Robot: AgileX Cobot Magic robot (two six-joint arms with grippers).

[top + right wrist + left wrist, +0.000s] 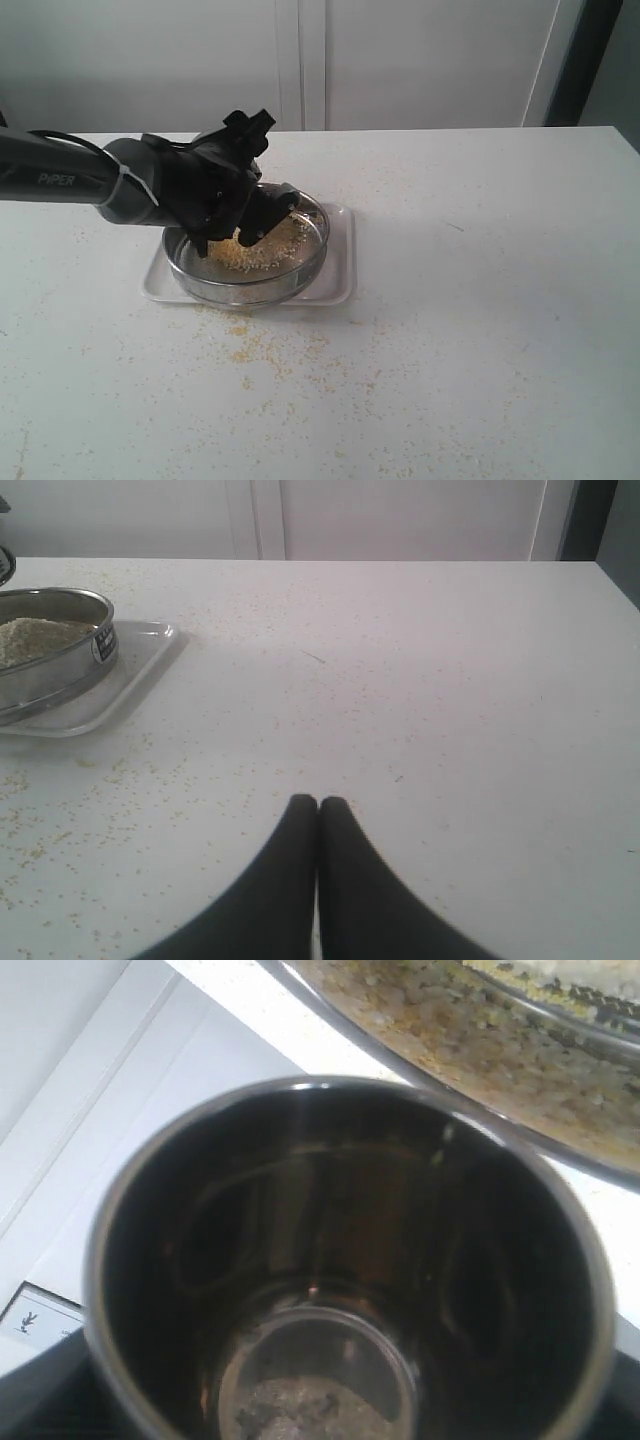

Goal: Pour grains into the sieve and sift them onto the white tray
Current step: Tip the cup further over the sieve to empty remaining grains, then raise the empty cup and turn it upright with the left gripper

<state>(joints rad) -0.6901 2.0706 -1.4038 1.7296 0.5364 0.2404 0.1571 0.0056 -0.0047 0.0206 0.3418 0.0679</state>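
Observation:
The sieve (250, 291) stands on the white tray (341, 270) and holds a heap of yellow and whitish grains (266, 251). My left gripper (248, 216) hangs over the sieve's left side, shut on a small steel cup (281, 201) that is tipped toward the mesh. In the left wrist view the cup (350, 1260) fills the frame, nearly empty, with a few grains at its bottom; the grains (500, 1055) in the sieve lie beyond its mouth. My right gripper (319, 802) is shut on nothing above bare table, with the sieve (62, 652) and the tray (125, 693) off to one side.
Loose spilled grains (250, 346) are scattered over the white table in front of the tray and further out (60, 820). A white wall stands behind the table's far edge.

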